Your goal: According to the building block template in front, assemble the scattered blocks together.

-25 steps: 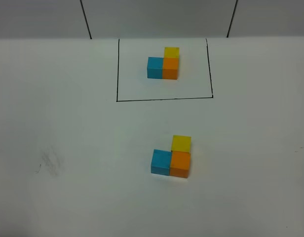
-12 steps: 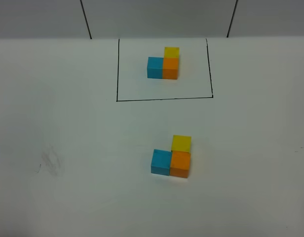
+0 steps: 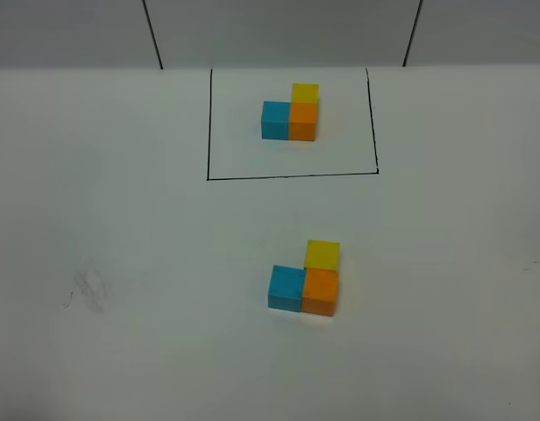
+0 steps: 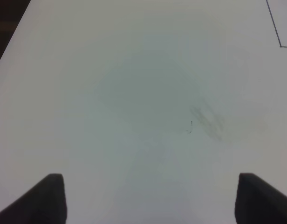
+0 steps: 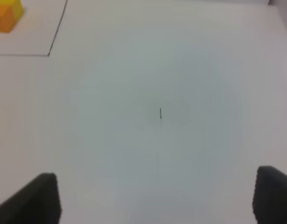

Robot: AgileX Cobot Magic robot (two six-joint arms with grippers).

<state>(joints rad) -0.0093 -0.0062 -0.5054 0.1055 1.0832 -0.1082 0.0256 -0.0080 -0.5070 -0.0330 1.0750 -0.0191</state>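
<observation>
The building block template [image 3: 292,176] is a black-lined rectangle at the back, framing a blue cube [image 3: 275,120], an orange cube [image 3: 302,121] and a yellow cube [image 3: 305,92] in an L. The scattered blocks sit together nearer the front: blue block [image 3: 286,288] left of the orange block [image 3: 320,292], yellow block [image 3: 322,254] behind the orange. All three touch. Neither gripper shows in the exterior view. My left gripper [image 4: 150,200] is open over bare table. My right gripper [image 5: 157,200] is open too, with the template's orange cube [image 5: 4,14] far off at a corner of that view.
A faint grey smudge [image 3: 90,288] marks the white table on the left, also under the left gripper as a smudge [image 4: 206,121]. A small dark tick [image 5: 160,113] lies ahead of the right gripper. The table's back edge meets a grey wall.
</observation>
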